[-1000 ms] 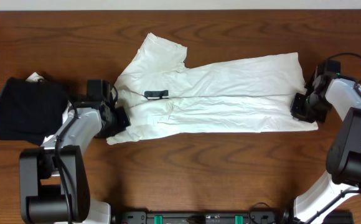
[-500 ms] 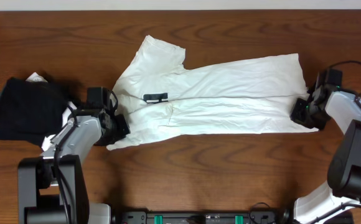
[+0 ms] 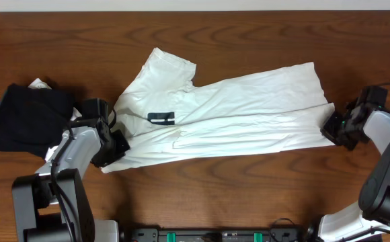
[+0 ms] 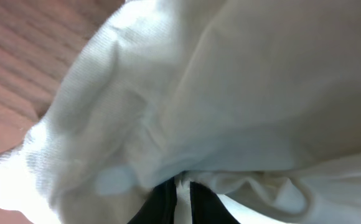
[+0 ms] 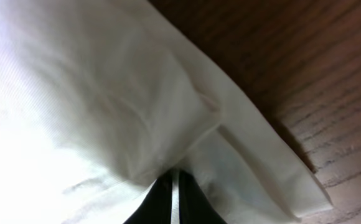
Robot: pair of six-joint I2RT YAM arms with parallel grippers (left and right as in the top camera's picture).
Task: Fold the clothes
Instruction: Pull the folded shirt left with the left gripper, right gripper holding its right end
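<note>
The white T-shirt (image 3: 228,117) lies stretched across the wooden table, folded lengthwise, its dark neck label (image 3: 160,118) facing up. My left gripper (image 3: 114,144) is shut on the shirt's left lower edge; in the left wrist view the fingers (image 4: 182,196) pinch white cloth (image 4: 230,93). My right gripper (image 3: 334,126) is shut on the shirt's right lower corner; in the right wrist view the fingers (image 5: 174,199) clamp a thin fold of the cloth (image 5: 93,106). No grey-beige garment shows.
A dark folded garment (image 3: 27,117) lies at the left edge of the table, with a bit of white cloth (image 3: 39,85) under it. Bare wood table (image 3: 249,188) lies in front of the shirt and behind it.
Both grippers have moved toward the front and outward, pulling the shirt taut. The shirt has slid left and tilted, its left end lower than before.
</note>
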